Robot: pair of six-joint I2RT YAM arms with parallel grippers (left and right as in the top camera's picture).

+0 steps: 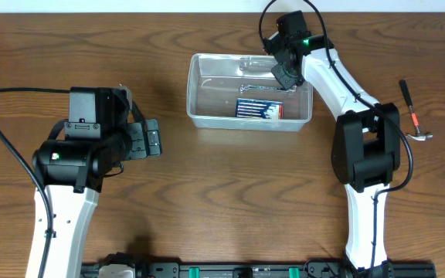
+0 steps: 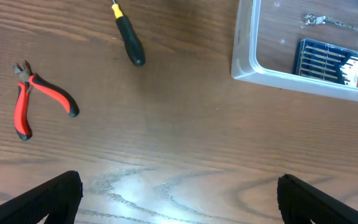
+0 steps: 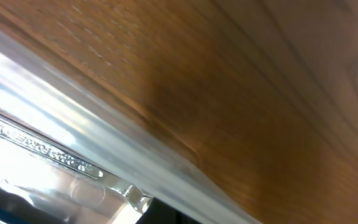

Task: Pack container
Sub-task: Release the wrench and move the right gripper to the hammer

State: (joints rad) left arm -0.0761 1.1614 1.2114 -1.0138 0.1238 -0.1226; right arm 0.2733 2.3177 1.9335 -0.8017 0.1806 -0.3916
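Note:
The clear plastic container (image 1: pixel 199 100) stands at the middle back of the table, and its near corner shows in the left wrist view (image 2: pixel 247 62). A blue drill-bit case (image 1: pixel 259 109) and a silver wrench (image 1: pixel 257 88) are inside it. My right gripper (image 1: pixel 284 76) reaches into the tub's far right end, shut and empty at the wrench's end. The right wrist view shows the wrench (image 3: pixel 55 152) running from the dark finger (image 3: pixel 166 214) along the container wall (image 3: pixel 104 134). My left gripper (image 1: pixel 149 139) is open over bare table left of the tub, with nothing between its fingers (image 2: pixel 42 199).
Red-handled pliers (image 2: pixel 36 99) and a black-handled screwdriver (image 2: pixel 129 37) lie on the table ahead of the left gripper. A hammer (image 1: pixel 413 120) lies near the right edge, beyond the right arm's base.

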